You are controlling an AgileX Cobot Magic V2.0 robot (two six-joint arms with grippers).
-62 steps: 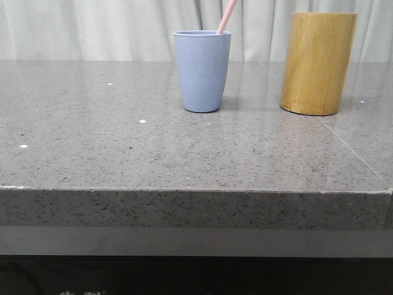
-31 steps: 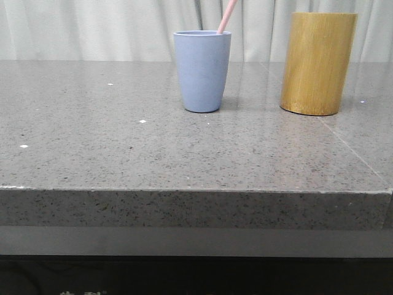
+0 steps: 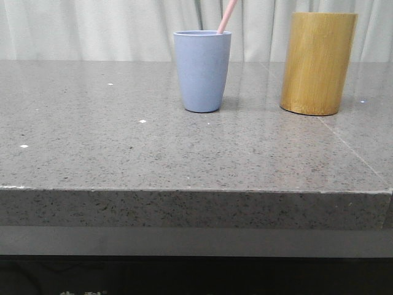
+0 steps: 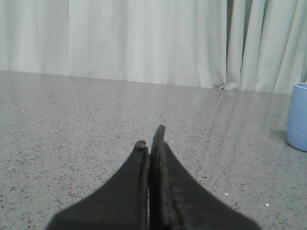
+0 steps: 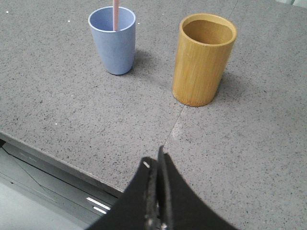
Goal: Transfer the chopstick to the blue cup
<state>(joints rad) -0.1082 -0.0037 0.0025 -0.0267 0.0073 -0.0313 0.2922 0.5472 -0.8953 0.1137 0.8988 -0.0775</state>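
grey speckled stone table, pale curtain behind, chopstick in blue cup, both tools pressed together

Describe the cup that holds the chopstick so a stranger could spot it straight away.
On the grey speckled stone table, in front of the pale curtain, two upright containers stand apart from each other. The blue cup is the left one, with a pale pink chopstick leaning out of its mouth. It is matte, light blue, tapered and shorter than the yellow-brown bamboo cylinder to its right.

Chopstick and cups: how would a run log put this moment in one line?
chopstick: in blue cup | bamboo holder: empty | left gripper: shut | right gripper: shut
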